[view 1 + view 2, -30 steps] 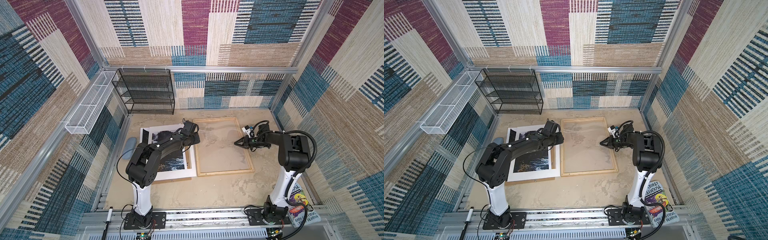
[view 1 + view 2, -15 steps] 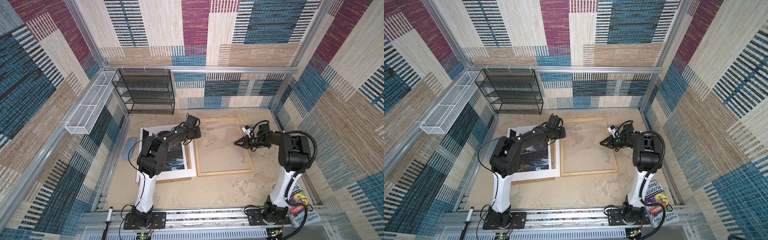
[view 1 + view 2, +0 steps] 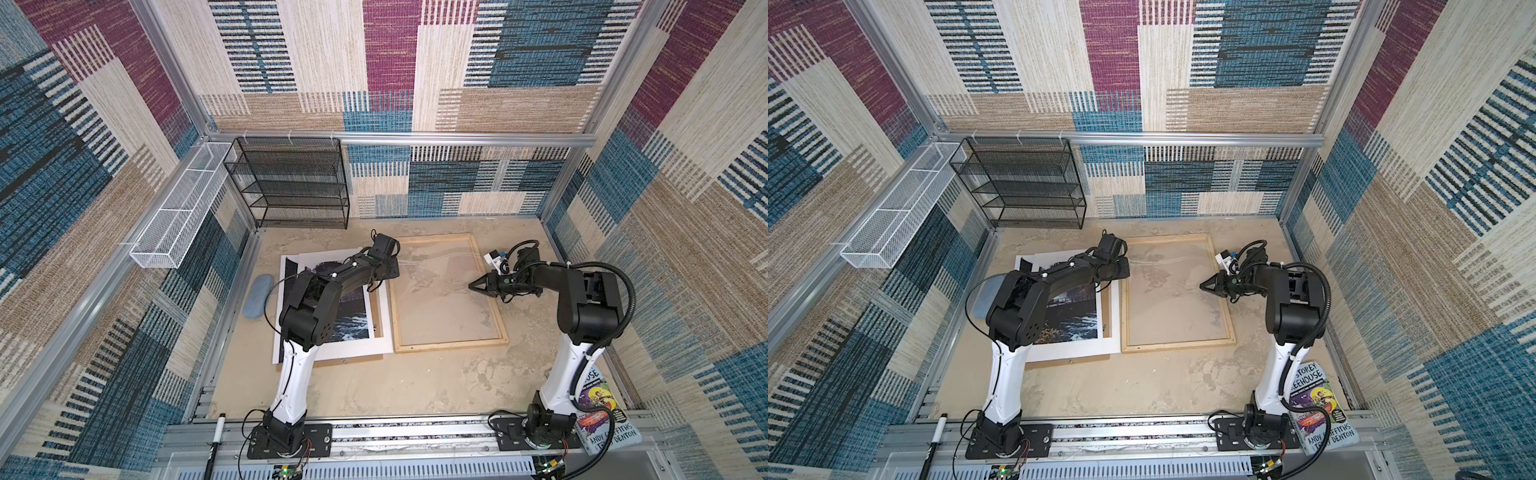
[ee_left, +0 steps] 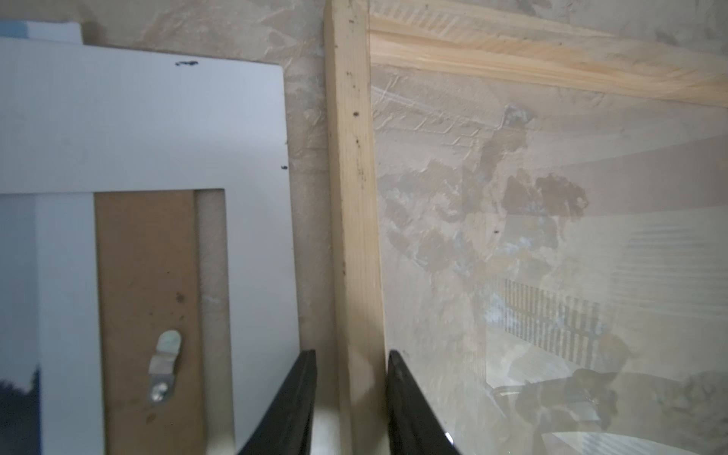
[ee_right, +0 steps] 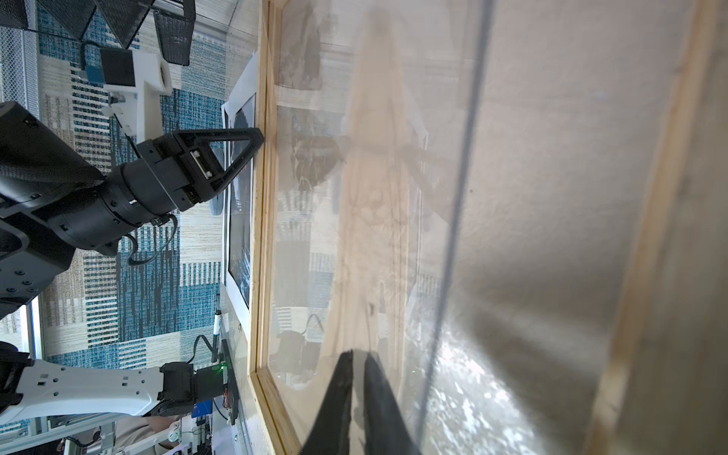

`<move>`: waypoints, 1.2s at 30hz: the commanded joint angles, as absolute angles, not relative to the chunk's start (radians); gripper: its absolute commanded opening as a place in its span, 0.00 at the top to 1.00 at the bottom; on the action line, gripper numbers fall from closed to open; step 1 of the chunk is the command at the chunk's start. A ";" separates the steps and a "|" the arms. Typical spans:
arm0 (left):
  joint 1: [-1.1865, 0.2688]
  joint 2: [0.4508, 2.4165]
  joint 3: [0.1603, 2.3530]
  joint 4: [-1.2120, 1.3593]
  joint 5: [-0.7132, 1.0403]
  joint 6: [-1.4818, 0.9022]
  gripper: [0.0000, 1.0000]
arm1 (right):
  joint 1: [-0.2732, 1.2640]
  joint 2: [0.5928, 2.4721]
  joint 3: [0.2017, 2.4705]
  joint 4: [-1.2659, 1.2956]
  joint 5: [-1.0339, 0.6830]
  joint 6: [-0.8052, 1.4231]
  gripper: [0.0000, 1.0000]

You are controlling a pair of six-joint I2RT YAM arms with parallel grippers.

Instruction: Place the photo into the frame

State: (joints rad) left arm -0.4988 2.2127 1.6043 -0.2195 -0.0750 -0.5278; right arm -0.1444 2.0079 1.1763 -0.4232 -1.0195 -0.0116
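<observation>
Both top views: L gripper (image 3: 390,277) (image 3: 1122,270) at the frame's (image 3: 451,345) (image 3: 1177,345) left rail. R gripper (image 3: 471,286) (image 3: 1202,286) pressed together, empty, over the pane near the right rail. Photo (image 3: 353,320) (image 3: 1075,316) lies flat just left of the frame, stacked w/ white mat (image 3: 365,345) and backing board (image 3: 376,316).
L wrist: jaws spread, astride the rail, slim gap on the mat side.
R wrist: fingers (image 5: 338,394) nearly touching, nothing between.
</observation>
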 commanded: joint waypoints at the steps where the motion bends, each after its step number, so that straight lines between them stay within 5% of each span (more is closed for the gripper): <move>1: -0.497 2.223 1.620 -0.164 -0.080 -0.496 0.65 | -0.143 2.002 1.174 -0.418 -1.017 -0.032 0.89; 21: -0.496 2.377 1.813 -0.023 -0.044 -0.473 0.61 | -0.143 2.000 1.171 -0.415 -1.017 -0.040 0.89; 36: -0.499 2.516 2.134 -0.379 -0.090 -0.527 0.60 | -0.143 1.996 1.170 -0.419 -1.016 -0.043 0.89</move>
State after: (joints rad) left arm -0.4980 2.4916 2.0773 -0.2520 -0.0647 -0.4988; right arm -0.1444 2.0064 1.1713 -0.4236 -1.0195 -0.0196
